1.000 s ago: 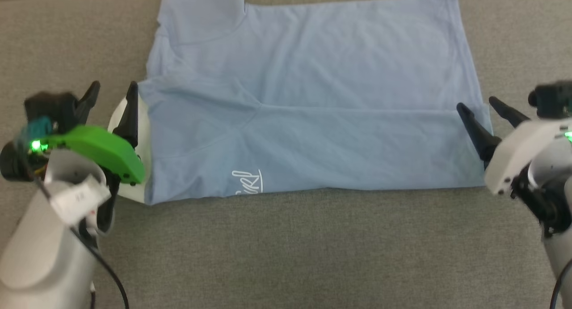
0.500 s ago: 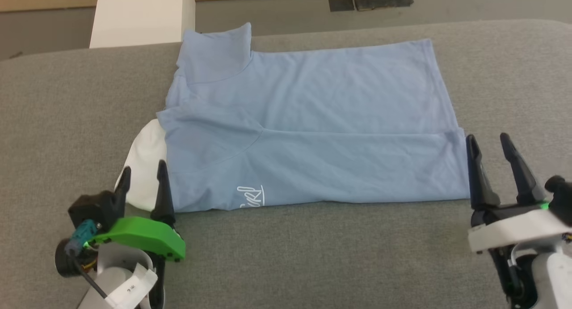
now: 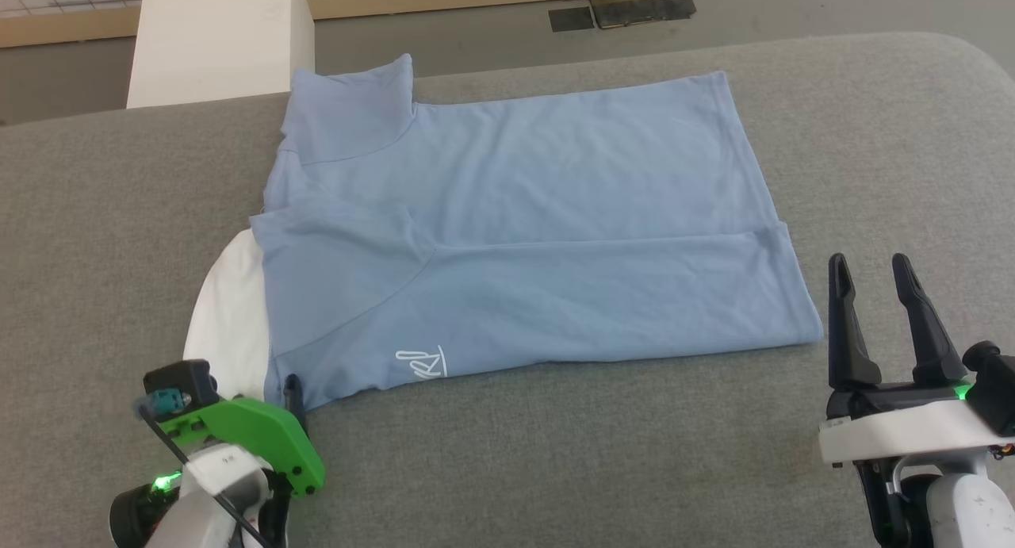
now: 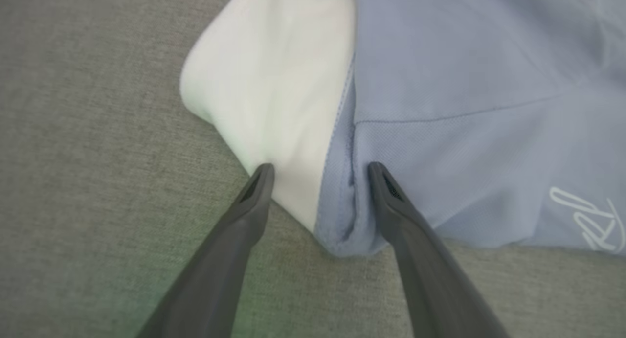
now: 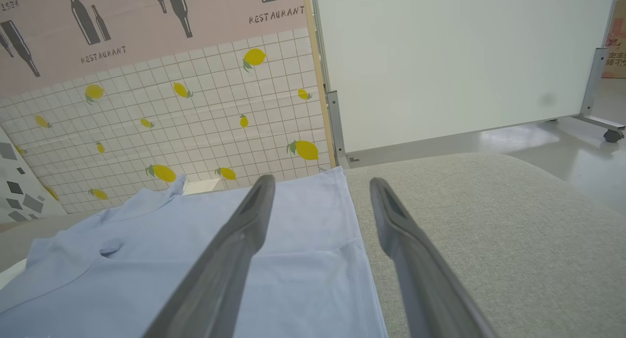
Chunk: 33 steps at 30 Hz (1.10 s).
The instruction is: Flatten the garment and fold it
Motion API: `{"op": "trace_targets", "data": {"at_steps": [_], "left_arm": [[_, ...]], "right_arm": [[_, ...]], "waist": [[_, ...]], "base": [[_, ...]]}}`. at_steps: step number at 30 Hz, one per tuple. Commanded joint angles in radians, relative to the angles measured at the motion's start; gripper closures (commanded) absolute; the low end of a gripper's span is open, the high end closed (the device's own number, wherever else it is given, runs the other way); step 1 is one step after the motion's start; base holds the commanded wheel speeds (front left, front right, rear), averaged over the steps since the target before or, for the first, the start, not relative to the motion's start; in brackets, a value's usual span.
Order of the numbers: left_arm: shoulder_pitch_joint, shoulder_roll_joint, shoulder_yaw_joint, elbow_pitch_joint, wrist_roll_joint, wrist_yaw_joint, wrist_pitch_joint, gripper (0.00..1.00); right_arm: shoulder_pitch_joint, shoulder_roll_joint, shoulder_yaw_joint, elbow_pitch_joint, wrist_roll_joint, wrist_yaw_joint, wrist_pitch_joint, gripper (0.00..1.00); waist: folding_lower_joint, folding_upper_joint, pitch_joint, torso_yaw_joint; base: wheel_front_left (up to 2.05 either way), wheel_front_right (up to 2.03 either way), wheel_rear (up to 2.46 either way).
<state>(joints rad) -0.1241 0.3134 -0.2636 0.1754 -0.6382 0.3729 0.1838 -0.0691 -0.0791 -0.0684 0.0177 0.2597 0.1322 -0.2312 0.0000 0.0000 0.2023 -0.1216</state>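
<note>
Soft blue knit garment lies flat on the grey woven bench, left gripper and right gripper with jaws wide, empty.

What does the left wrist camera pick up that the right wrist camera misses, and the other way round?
Left wrist view: the white cloth, the white printed mark, and the open left gripper around a corner of the light blue T-shirt.
Right wrist view: the open right gripper, a lemon-patterned tiled wall and a white board.
Both: the T-shirt lying on the grey fabric surface.
</note>
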Motion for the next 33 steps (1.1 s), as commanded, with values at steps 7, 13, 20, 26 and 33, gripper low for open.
{"op": "trace_targets", "data": {"at_steps": [7,13,20,26,33], "left_arm": [[-0.005,0.017,-0.023,0.036,-0.059,0.02,0.187,1.0],[0.005,0.036,-0.044,0.024,-0.066,-0.008,0.219,1.0],[-0.005,0.036,-0.043,0.007,-0.059,-0.024,0.173,1.0],[-0.021,0.04,-0.052,-0.004,-0.054,-0.033,0.169,1.0],[-0.038,0.039,-0.061,-0.012,-0.048,-0.041,0.159,1.0]], "right_arm": [[0.007,0.015,0.002,0.005,-0.008,-0.002,-0.014,0.0],[0.008,0.018,0.007,0.018,-0.007,-0.002,-0.006,0.0],[-0.071,0.008,-0.034,0.12,-0.039,-0.002,0.137,0.0],[-0.191,0.013,-0.09,0.288,-0.055,-0.002,0.45,0.0],[-0.286,0.014,-0.107,0.359,-0.105,-0.002,0.825,0.0]], "waist": [[0.0,0.0,0.012,-0.026],[0.0,0.0,0.01,-0.029],[0.0,0.0,0.018,-0.014],[0.0,0.0,0.036,0.002],[0.0,0.0,0.054,0.016]], "base": [[0.0,0.0,0.0],[0.0,0.0,0.0],[0.0,0.0,0.0],[0.0,0.0,0.0],[0.0,0.0,0.0]]}}
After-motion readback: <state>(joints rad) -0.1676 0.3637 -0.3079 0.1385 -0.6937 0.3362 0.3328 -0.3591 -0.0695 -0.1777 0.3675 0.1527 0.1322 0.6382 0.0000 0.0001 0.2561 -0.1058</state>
